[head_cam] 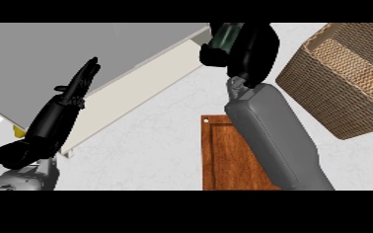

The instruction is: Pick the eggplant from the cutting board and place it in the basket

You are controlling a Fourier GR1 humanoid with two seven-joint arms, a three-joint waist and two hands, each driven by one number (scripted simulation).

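Observation:
My right hand [247,49] is raised at the upper middle of the head view, its fingers curled round a dark green-black eggplant [227,35], of which only a small part shows above the fingers. The hand hangs just left of the woven wicker basket [331,86] at the upper right, outside its rim. The brown wooden cutting board [222,163] lies at the lower middle, partly hidden by my right forearm, with nothing showing on its visible part. My left hand [79,86] rests at the left with fingers straight, pointing up.
A grey panel with a cream edge [138,91] runs diagonally across the upper left. A small yellow item [19,132] peeks out at the far left edge. The white speckled counter [153,148] lies between the panel and the board.

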